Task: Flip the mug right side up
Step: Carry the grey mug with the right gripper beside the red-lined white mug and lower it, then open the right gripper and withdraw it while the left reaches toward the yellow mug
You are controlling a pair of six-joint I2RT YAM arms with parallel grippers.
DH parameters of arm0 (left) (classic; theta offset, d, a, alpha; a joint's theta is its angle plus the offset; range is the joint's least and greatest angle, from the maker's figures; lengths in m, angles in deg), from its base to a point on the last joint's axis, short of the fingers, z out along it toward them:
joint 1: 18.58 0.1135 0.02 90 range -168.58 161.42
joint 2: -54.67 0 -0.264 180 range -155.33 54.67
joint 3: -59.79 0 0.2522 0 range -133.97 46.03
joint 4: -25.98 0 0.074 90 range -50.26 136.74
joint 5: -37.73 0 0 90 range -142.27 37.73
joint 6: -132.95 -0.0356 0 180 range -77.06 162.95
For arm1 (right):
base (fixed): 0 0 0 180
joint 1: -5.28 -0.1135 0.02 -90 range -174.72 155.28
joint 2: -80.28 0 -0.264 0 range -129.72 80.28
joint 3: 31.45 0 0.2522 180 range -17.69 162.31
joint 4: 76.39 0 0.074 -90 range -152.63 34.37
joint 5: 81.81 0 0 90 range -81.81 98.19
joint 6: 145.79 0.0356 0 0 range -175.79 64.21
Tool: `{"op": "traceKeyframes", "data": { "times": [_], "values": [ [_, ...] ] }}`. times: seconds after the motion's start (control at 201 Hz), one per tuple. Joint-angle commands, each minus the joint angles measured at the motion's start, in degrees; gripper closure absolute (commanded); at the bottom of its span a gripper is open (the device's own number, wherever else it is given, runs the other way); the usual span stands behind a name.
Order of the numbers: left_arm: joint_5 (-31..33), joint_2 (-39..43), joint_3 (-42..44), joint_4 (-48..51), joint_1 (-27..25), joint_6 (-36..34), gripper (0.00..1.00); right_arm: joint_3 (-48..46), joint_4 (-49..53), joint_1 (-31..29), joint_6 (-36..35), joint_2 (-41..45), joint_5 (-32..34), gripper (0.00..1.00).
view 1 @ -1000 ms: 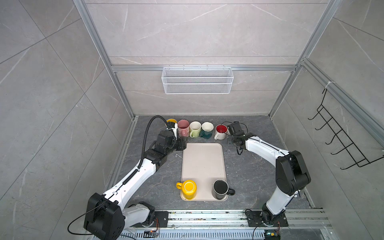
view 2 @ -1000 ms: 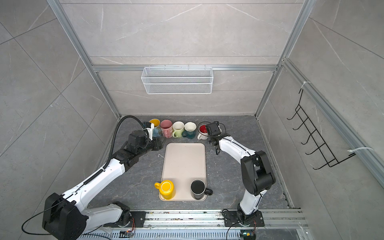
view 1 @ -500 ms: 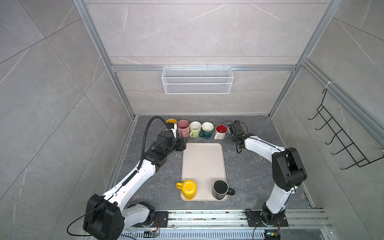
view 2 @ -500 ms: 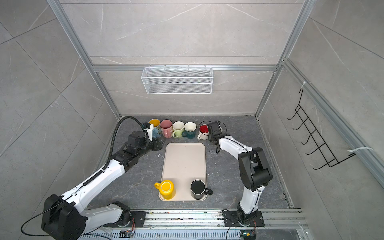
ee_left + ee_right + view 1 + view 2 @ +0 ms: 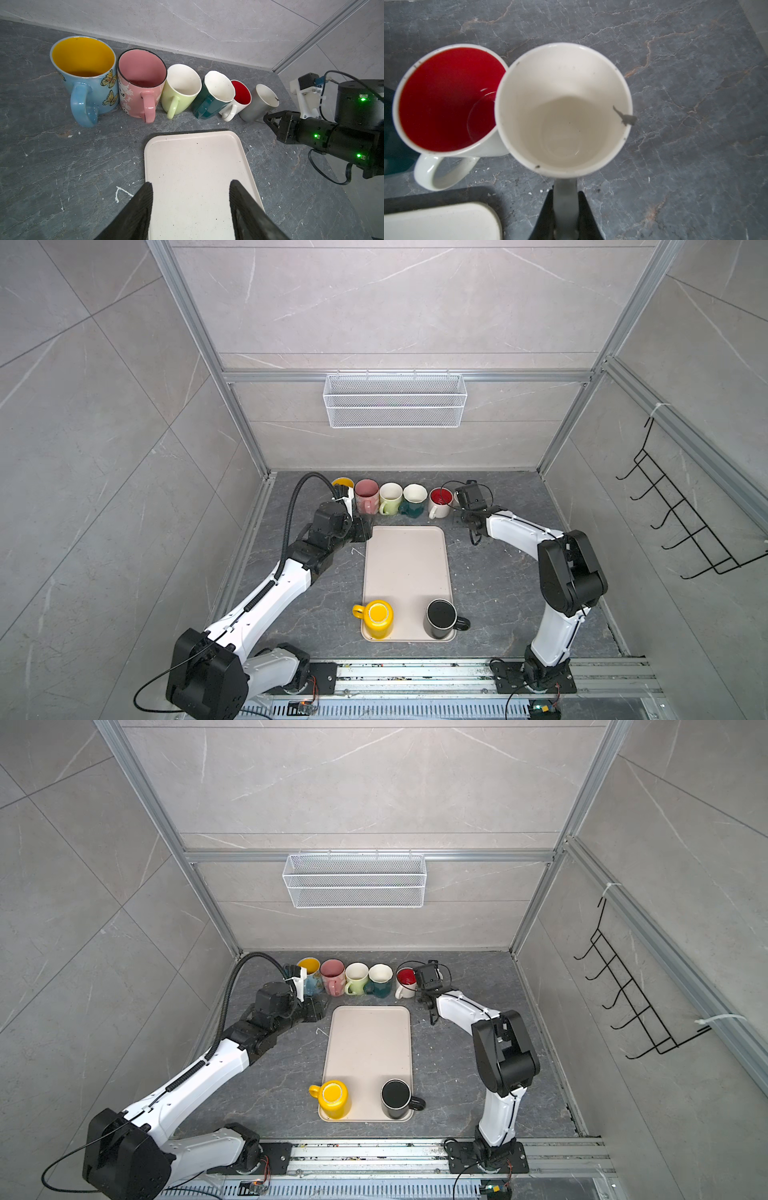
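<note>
Right pincer (image 5: 565, 194): pinched on the handle of the grey mug (image 5: 562, 108).
Grey mug: upright on the bench (image 5: 490, 580), at the right end of the back row, just beside the red-lined white mug (image 5: 446, 99).
Left pincer (image 5: 191, 182): spread and empty, over the far end of the tray (image 5: 197, 166).
Mugs, count: eight. Six stand upright in the row. Two are at the tray's near edge: the yellow mug (image 5: 376, 616), base up, and the black mug (image 5: 441, 616).
Change from earlier frame: the right arm's elbow has drawn inward; the red-lined white mug has shifted slightly.
</note>
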Motion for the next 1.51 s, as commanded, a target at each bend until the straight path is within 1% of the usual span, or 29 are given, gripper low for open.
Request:
{"op": "traceKeyframes", "data": {
  "times": [0.0, 0.304, 0.463, 0.642, 0.886, 1.076, 1.205, 1.29, 1.34, 1.414, 1.504],
  "values": [
    [0.88, 1.79, -0.81, -1.59, 0.35, 0.10, 0.39, 1.69, -2.18, -0.08, -0.33, -1.00, -1.35, 1.00],
    [0.92, 1.98, -0.53, -1.76, 0.35, 0.10, 0.38, 0.64, -2.25, -0.55, 0.37, -1.11, -2.14, 1.00],
    [0.90, 2.13, -0.44, -1.79, 0.33, -0.04, 0.39, 0.35, -1.98, -0.86, 0.55, -0.97, -1.78, 0.89],
    [1.28, 2.23, -0.15, -1.85, 0.35, -0.26, 0.39, -0.17, -1.93, -1.30, 0.64, -0.76, -1.22, 0.81],
    [1.44, 2.63, 0.25, -1.72, 0.35, -0.38, 0.39, -0.50, -1.43, -1.91, 0.64, -0.50, -0.41, 0.76],
    [1.56, 3.16, 0.64, -1.76, 0.35, -0.60, 0.38, -1.05, -1.45, -2.20, 0.89, -0.11, 0.16, 0.70],
    [1.65, 3.52, 0.83, -1.59, 0.33, -0.62, 0.38, -1.22, -1.15, -2.27, 1.15, 0.20, 0.51, 0.63],
    [1.78, 3.82, 0.83, -1.50, 0.35, -0.74, 0.38, -1.62, -1.10, -2.43, 1.33, 0.86, 0.94, 0.52],
    [1.82, 4.04, 0.87, -1.46, 0.35, -0.88, 0.38, -2.32, -1.62, -2.68, 1.12, 1.68, 1.03, 0.48],
    [2.01, 4.32, 0.58, -0.70, 0.35, -1.54, 0.38, -3.70, -3.10, -3.18, 0.40, 3.46, 1.04, 0.44],
    [2.95, 4.82, 0.11, 0.82, 0.35, -2.13, 0.38, -4.19, -2.90, -3.74, -0.15, 5.40, 1.34, 0.42]
  ]
}}
